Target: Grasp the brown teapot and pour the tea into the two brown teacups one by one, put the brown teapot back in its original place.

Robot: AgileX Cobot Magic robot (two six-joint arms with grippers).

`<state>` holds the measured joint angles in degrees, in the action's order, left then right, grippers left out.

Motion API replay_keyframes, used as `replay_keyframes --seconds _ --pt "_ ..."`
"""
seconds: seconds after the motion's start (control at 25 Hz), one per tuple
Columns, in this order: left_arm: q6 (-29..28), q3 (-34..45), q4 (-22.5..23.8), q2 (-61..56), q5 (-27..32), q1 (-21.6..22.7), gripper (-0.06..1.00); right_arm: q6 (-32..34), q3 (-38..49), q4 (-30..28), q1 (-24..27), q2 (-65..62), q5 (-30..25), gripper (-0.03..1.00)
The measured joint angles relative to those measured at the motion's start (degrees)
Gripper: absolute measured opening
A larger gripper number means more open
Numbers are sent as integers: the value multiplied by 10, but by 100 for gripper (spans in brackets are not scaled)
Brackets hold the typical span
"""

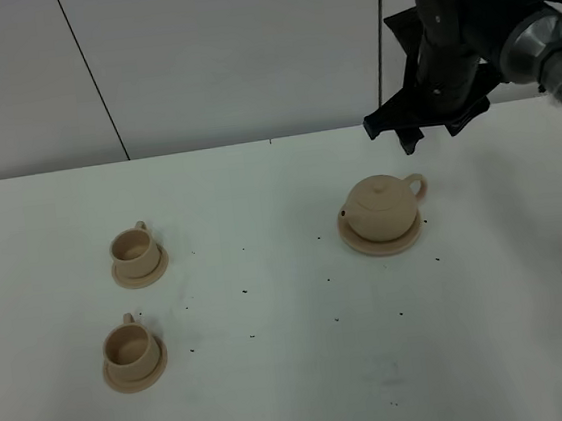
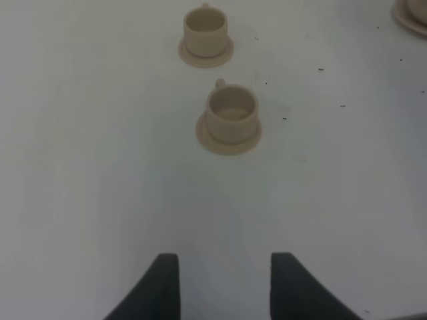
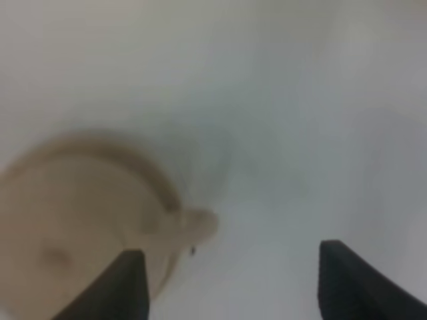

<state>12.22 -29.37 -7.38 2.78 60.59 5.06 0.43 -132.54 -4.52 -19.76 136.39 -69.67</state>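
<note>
Two matte tan teacups (image 1: 134, 248) (image 1: 129, 345), squat round teapot (image 1: 380, 207)

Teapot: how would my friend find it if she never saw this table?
Start with the white table and go to its right side, away from the far cup and the near cup on the left. A round tan teapot sits there on a flat saucer. It is bigger than the cups, and only it has a knobbed lid and a spout.

left tool (image 2: 225, 265): jaws apart, empty | right tool (image 3: 232, 263): jaws wide, empty
</note>
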Motion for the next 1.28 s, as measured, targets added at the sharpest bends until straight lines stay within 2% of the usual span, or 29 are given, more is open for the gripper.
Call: replay_keyframes --seconds 0.2,0.4,0.72,0.92,1.28 --pt "0 0 0 0 0 0 39 -10 16 4 0 -11 0 53" --pt "0 0 0 0 0 0 39 -9 16 -1 0 12 45 53" --pt "0 0 0 0 0 0 39 12 19 -44 0 48 93 53" --pt "0 0 0 0 0 0 39 22 19 -81 0 58 92 53" --pt "0 0 0 0 0 0 39 24 19 -86 0 68 76 53"
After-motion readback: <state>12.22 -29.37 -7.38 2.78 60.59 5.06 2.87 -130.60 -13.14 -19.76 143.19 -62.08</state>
